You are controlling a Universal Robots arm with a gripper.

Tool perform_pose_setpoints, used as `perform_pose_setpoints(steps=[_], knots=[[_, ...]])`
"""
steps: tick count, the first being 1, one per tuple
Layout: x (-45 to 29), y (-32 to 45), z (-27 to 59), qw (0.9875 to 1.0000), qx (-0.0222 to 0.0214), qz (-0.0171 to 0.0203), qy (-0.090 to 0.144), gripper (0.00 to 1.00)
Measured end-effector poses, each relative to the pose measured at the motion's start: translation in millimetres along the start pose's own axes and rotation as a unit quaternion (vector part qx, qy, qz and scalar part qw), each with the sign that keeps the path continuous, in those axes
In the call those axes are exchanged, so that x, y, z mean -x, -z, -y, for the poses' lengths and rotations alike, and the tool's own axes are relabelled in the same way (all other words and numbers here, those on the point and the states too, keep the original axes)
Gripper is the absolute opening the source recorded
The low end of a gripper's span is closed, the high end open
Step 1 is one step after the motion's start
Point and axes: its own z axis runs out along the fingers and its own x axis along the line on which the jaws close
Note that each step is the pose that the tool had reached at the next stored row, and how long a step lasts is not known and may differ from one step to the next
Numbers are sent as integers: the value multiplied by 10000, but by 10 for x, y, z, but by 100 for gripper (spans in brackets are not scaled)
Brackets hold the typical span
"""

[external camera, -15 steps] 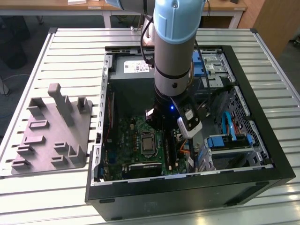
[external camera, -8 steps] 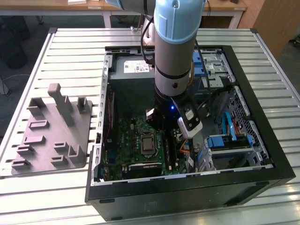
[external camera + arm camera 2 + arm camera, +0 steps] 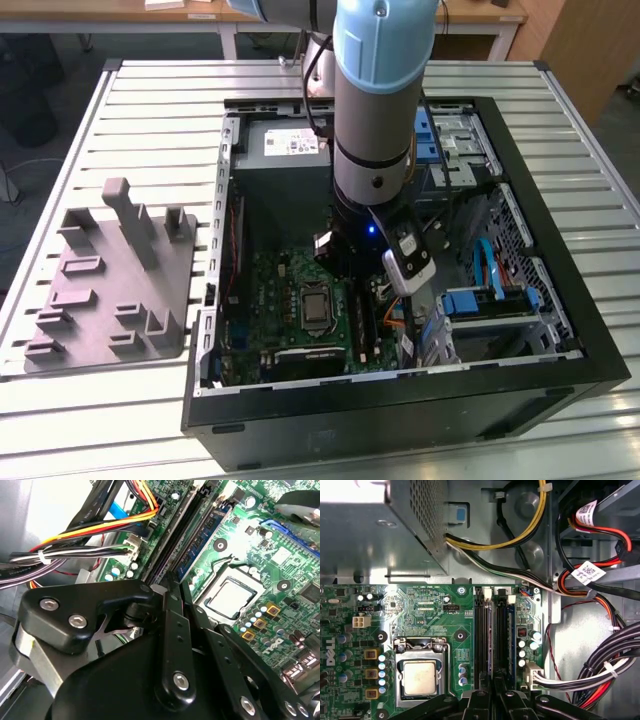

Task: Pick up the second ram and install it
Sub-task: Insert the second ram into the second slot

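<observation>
Pale blue and silver-grey on the arm (image 3: 380,90). Matte black on the gripper (image 3: 492,700) linkage. Bright green with fine pale tracing across the motherboard (image 3: 425,610); black and blue along the memory slots (image 3: 495,630). Yellow, orange, red, black and white through the cables (image 3: 85,545). Flat grey on the fixture block (image 3: 115,285). Black around the computer case (image 3: 400,400).

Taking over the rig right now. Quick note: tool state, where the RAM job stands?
Tool: down inside the open PC case, at the memory slots beside the CPU socket. Open or shut: cannot tell.
Second ram: cannot be told apart from the dark slots.
Grey fixture block: on the table, at the exterior view's left of the case.
Done: tool brought to the slots.
Left: install unconfirmed.
</observation>
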Motion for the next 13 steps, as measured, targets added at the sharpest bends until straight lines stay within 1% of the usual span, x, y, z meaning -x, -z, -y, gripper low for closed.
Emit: perform_pose_setpoints(steps=[4,7,13], knots=[[-6,-2,4,10000,1,0,6,14],[-24,-2,17,10000,1,0,7,14],[-25,-7,34,10000,1,0,8,14]])
